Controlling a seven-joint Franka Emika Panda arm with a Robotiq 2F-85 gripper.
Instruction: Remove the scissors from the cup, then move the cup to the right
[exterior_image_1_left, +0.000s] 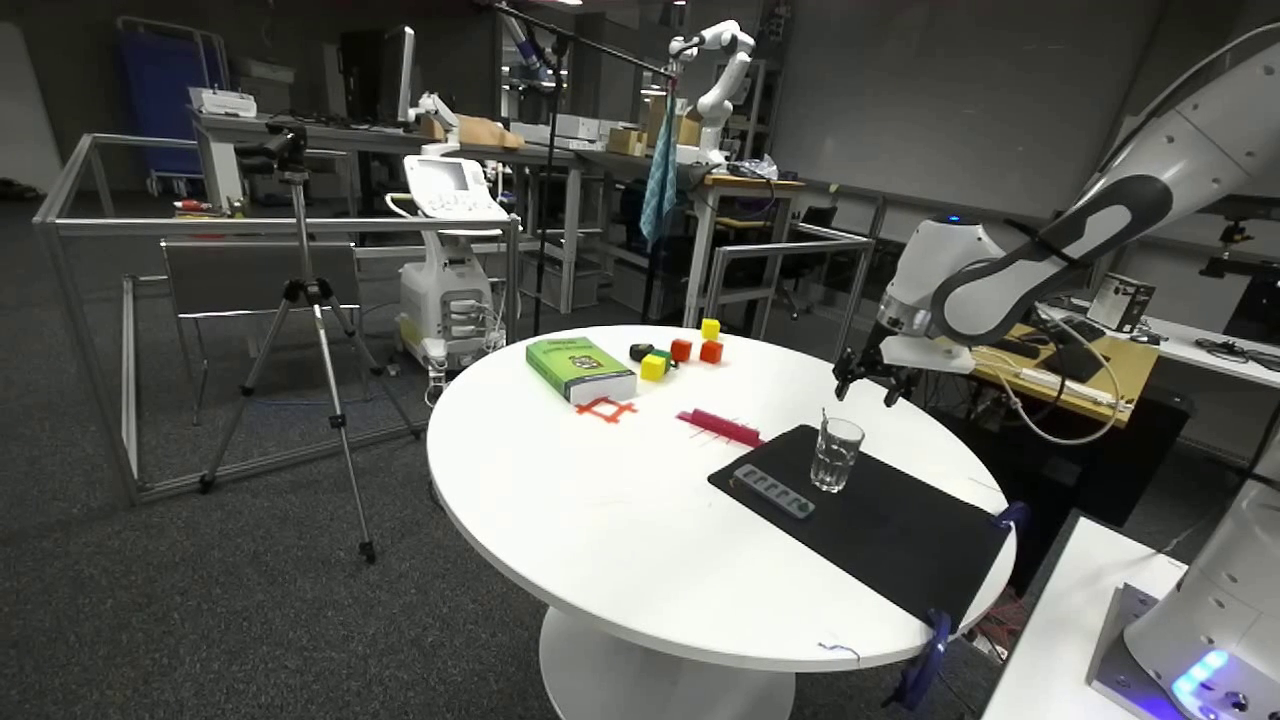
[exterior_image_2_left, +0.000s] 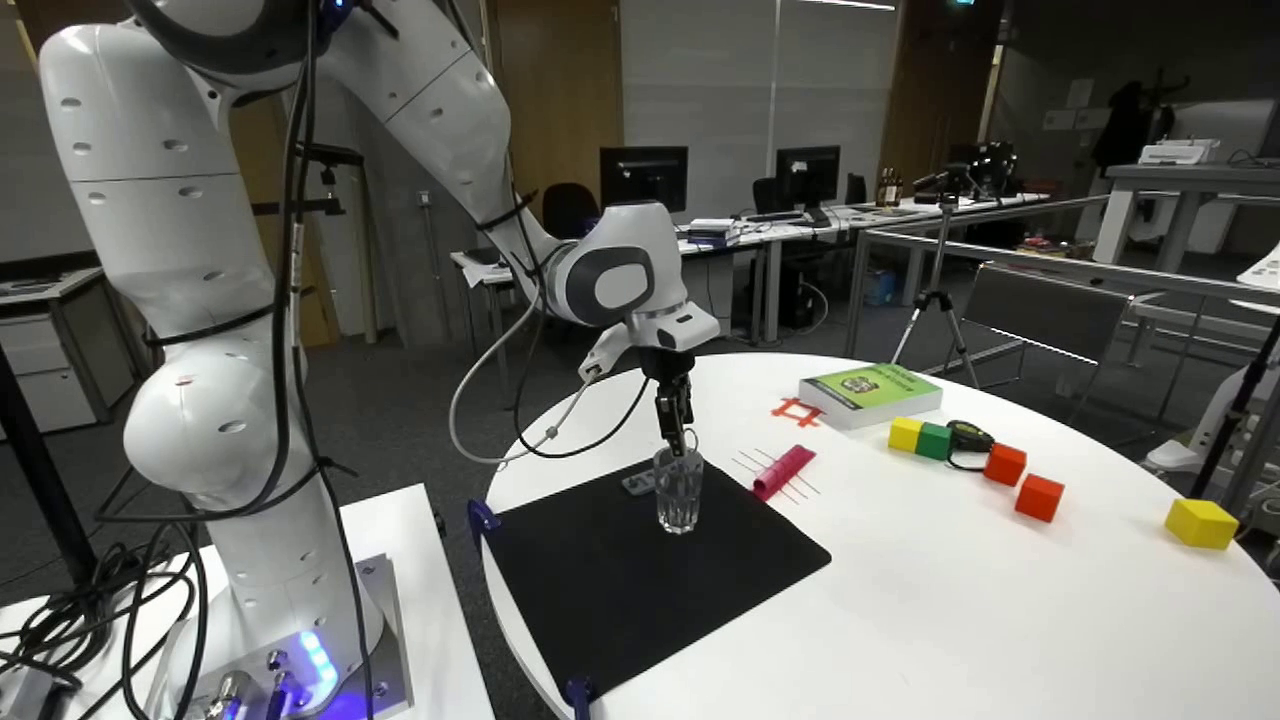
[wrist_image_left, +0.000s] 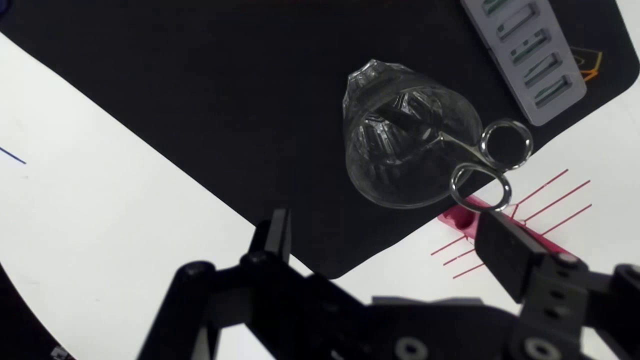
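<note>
The clear glass cup (exterior_image_1_left: 837, 458) stands upright on the black mat (exterior_image_1_left: 900, 530); it also shows in an exterior view (exterior_image_2_left: 679, 492) and in the wrist view (wrist_image_left: 407, 187). The scissors (wrist_image_left: 470, 148) lean in the cup, with two shiny ring handles sticking out past the rim and the blades inside. A handle also shows in both exterior views, as a thin piece (exterior_image_1_left: 824, 416) and a small ring (exterior_image_2_left: 691, 438). My gripper (wrist_image_left: 384, 216) is open and empty above the cup, also in both exterior views (exterior_image_1_left: 868, 393) (exterior_image_2_left: 676, 420). One fingertip overlaps a ring in the wrist view; I cannot tell whether they touch.
A grey slotted bar (exterior_image_1_left: 775, 490) lies on the mat beside the cup. A pink spined piece (exterior_image_1_left: 722, 428) lies just off the mat. A green book (exterior_image_1_left: 580, 368), a red frame (exterior_image_1_left: 605, 409) and several coloured blocks (exterior_image_2_left: 1005, 464) are farther off. Blue clamps (exterior_image_1_left: 930, 650) hold the mat's edge.
</note>
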